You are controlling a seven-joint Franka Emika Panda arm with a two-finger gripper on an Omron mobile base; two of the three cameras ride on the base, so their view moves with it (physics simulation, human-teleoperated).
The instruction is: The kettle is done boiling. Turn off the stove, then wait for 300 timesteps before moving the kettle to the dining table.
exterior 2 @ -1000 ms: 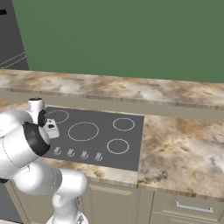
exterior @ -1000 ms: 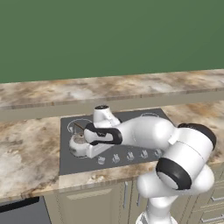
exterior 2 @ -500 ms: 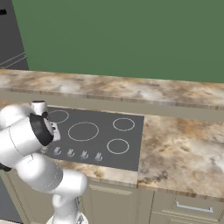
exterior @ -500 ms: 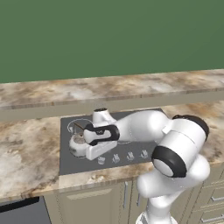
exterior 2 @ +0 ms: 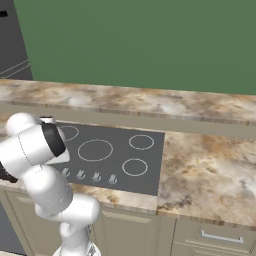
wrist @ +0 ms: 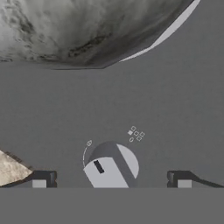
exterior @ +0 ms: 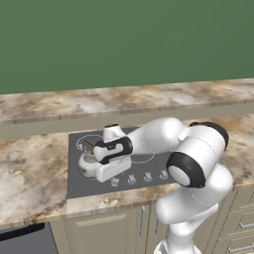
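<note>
The stove point(exterior: 74, 186) is a dark grey cooktop set in the marble counter, also seen from the other side as the stove point(exterior 2: 150, 165). At its left end stands the silvery kettle point(exterior: 88, 162), partly covered by my hand. In the hand view the kettle point(wrist: 78, 30) bulges in at the top. My gripper point(exterior: 110, 173) hangs low over the front knob row, just right of the kettle. In the hand view the gripper point(wrist: 111, 180) is open, with one silver knob point(wrist: 111, 168) between its dark fingertips point(wrist: 41, 179), not touched.
More knobs point(exterior: 148, 176) run along the stove's front edge, and knobs point(exterior 2: 96, 177) show beside my arm. Behind the stove runs the raised marble slab of the dining table point(exterior: 149, 96). Marble counter point(exterior 2: 215, 165) spreads to the right; cabinet drawers point(exterior 2: 215, 235) sit below.
The hand has sunk a little, forward and left, toward the knob row beside the kettle. The elbow has swung round. The jaws stayed open and the kettle has not moved.
</note>
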